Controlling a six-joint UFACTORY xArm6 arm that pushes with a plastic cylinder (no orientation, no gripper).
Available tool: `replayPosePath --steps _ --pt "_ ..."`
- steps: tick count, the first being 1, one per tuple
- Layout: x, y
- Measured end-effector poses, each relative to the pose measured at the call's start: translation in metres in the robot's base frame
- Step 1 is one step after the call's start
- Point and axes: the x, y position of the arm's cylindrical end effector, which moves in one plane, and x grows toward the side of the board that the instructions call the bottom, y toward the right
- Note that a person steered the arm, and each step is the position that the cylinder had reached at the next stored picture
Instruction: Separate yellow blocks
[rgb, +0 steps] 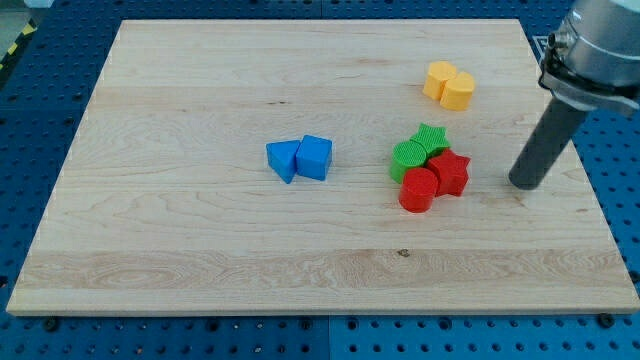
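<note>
- Here, two yellow blocks (449, 85) lay touching on the far right of the counter (200, 90).
- My tip (522, 184) rested nearer and further right, well apart from them; it had no gripper, so nothing was grasped.

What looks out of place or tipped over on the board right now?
Nothing stands out. The two yellow blocks sit touching near the view's top right, blue pair mid-board, green and red blocks clustered. My tip rests right of the red ones, touching nothing.
</note>
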Motion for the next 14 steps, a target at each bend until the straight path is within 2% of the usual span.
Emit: replayPosePath --steps 4,7,9,11,12,13,14 --pt "-0.135 0.000" --pt "-0.191 -0.024" --pt "-0.170 -0.065" --pt "-0.170 -0.088" --pt "-0.165 -0.093" --pt "-0.140 -0.082" --pt "-0.140 -0.082"
